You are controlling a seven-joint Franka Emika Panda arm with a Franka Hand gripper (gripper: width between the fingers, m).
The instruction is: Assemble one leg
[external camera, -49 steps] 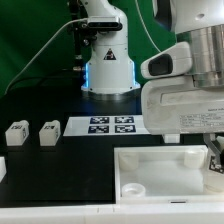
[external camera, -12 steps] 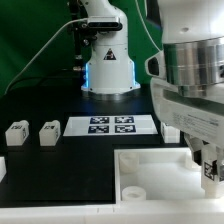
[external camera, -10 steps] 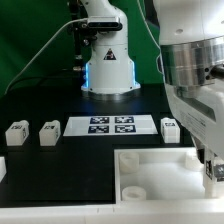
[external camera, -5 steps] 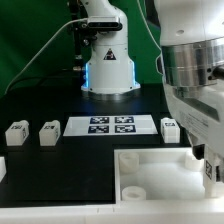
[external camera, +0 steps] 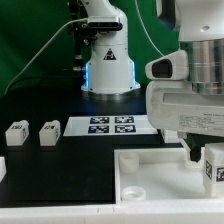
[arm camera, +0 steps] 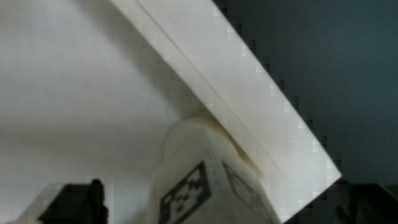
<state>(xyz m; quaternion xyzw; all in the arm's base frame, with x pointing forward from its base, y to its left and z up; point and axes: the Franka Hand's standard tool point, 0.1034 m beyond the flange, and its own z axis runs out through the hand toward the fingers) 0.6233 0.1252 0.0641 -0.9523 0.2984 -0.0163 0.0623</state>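
Exterior view, item one: the robot's two-finger gripper [external camera: 207, 168], at about 4 o'clock in the frame, hanging over the large flat white plastic board with round holes [external camera: 150, 170]. Between the jaws I see a small white plastic leg block with black-and-white tag marks [external camera: 214, 167]; the jaws are open around it, wider than its width, though the arm's housing hides much of them. I judge it is upright at the board and not held by the jaws.

Item two: two more small white tagged leg blocks [external camera: 16, 133] and [external camera: 48, 133], standing side by side on the black tabletop [external camera: 70, 165] at 9 o'clock, well apart from the jaws. I take them as parked spares, set clear of the working area.

Item three: the marker board [external camera: 110, 125], a thin white strip carrying square tags, lying at centre, towards 12 o'clock from the holed board.

Item four: a round hole with a raised rim [external camera: 132, 189] near the holed board's corner at 6 o'clock, well apart from the leg between the open jaws.

Wrist view: the leg [arm camera: 205, 175] is in the space between the two dark fingertips [arm camera: 75, 200], its tag face showing, with the white board's edge [arm camera: 214, 90] running diagonally just beyond it. Whether the leg touches the board I cannot tell.
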